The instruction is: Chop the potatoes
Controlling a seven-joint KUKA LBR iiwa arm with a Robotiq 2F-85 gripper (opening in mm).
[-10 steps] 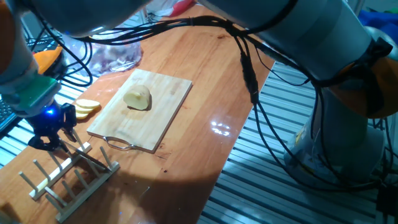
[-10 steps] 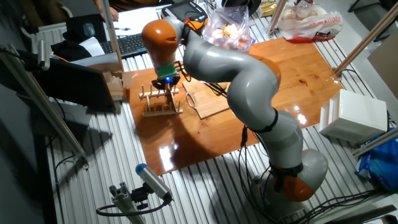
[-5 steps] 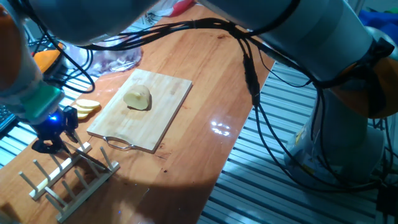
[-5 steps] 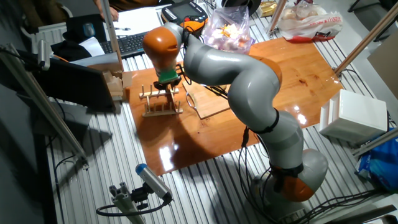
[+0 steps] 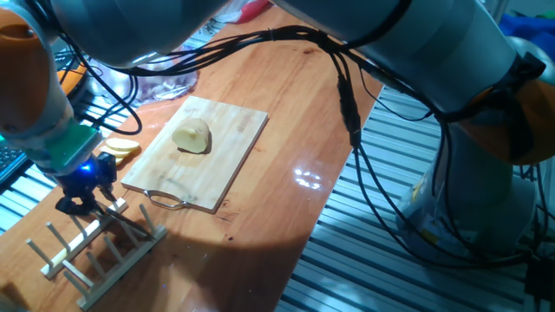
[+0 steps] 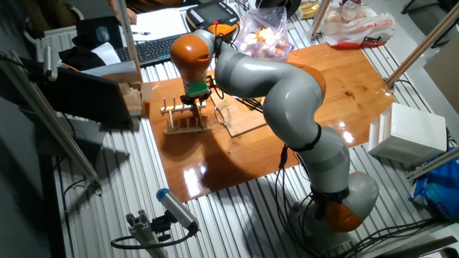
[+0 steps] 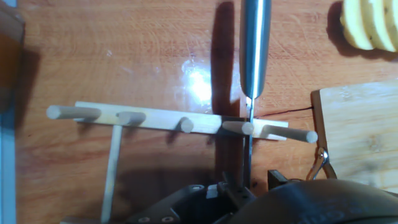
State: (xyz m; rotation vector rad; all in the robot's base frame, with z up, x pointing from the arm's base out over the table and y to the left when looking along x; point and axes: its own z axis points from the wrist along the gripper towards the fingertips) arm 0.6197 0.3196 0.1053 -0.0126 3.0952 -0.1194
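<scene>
Wooden table | cutting board, potato chunk | jaws part open near knife

The wooden peg rack is standing right under the gripper, its pegs crowding what is probably a knife. Slices are lying beside the cutting board, whose top is staying open around 1 potato chunk.
</scene>
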